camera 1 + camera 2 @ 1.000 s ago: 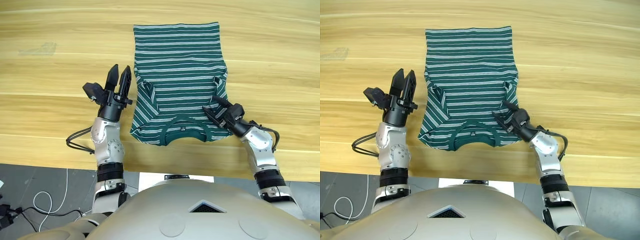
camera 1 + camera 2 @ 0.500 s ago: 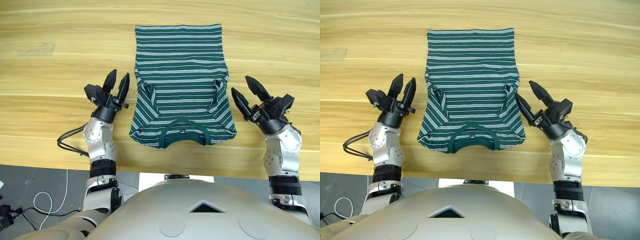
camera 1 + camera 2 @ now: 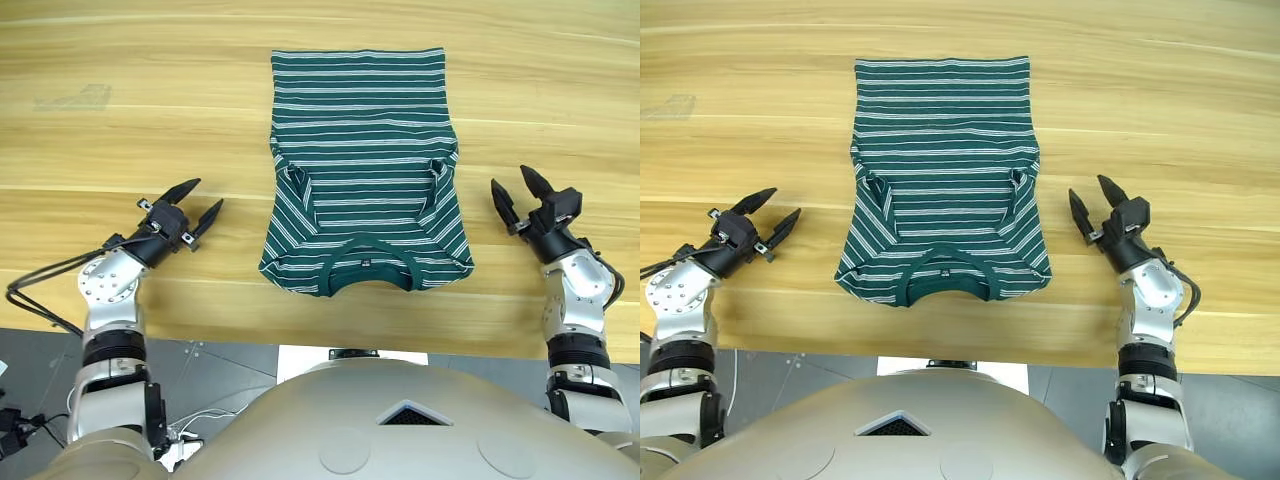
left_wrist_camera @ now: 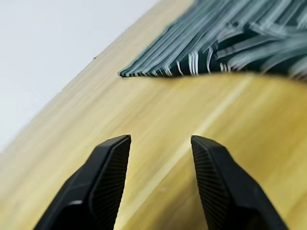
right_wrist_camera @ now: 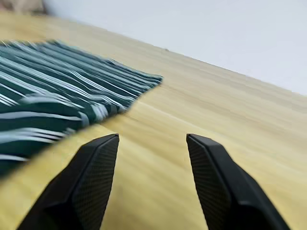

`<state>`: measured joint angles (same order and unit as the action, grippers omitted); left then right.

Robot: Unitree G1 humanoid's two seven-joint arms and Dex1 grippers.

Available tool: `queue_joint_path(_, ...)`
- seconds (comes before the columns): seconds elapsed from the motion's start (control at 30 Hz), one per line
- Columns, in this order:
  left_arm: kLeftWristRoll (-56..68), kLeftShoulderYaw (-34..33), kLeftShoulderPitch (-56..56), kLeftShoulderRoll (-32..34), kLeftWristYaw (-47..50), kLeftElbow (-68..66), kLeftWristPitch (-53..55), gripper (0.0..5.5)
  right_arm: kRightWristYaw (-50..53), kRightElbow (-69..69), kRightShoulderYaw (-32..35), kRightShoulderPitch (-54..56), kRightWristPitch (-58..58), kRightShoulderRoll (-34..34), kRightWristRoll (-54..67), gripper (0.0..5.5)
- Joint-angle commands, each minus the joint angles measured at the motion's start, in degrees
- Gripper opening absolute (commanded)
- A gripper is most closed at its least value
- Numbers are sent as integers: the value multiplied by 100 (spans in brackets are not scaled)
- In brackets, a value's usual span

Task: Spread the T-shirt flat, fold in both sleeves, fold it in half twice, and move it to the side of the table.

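T-shirt (image 3: pixel 365 150), dark green with thin white stripes, lies flat on the light wooden tabletop (image 3: pixel 120 60), in the middle before the robot. Its collar (image 3: pixel 345 247) points toward the robot and lies near the tabletop's front edge, and its straight hem (image 3: pixel 358 52) is at the far end. Both sleeves are folded inward and rest on top of the shirt body. The sleeve on the robot's left side (image 3: pixel 285 225) covers the left border of the shirt, and the sleeve on the right side (image 3: pixel 448 220) covers the right border. The stripes of these folded parts run at a slant against the stripes of the body. The rest of the shirt is not folded.

To the left of the T-shirt, level with its collar end and apart from the cloth, is the left gripper (image 3: pixel 205 195). Its jaws are spread and nothing is between them; in the left wrist view the bare wood shows in the gap, with the shirt's edge beyond. To the right of the T-shirt, also near the collar end and apart from the cloth, is the right gripper (image 3: pixel 510 180). Its jaws are likewise spread, with nothing between them, and the right wrist view shows wood between them and the striped cloth to one side.

A faint grey mark (image 3: pixel 75 97) is on the wood, well apart from the T-shirt on the left side, near the level of the hem.
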<state>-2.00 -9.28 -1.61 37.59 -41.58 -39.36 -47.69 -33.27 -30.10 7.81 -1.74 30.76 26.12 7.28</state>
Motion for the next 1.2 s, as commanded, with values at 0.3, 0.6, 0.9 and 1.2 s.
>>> queue_joint_path(0.3, -2080, 534, -831, 580, 867, 1798, -1061, 234, 2542, 1072, -1414, -375, 1624, 2314, -5408, 261)
queue_joint_path(0.6, -4749, 1015, -676, 795, 3230, 1636, -1999, 234, 4027, 777, -2309, -352, 2573, 2508, -6057, 261)
queue_joint_path(0.9, -4525, 1332, -978, 1315, 3646, 1836, -1921, 234, 3479, 733, -2086, -610, 2778, 3297, -5015, 261)
queue_joint_path(1.2, -4410, 2090, -545, 1246, 3514, 1840, -1855, 234, 2673, 1292, -2392, -656, 2842, 3059, -4305, 261)
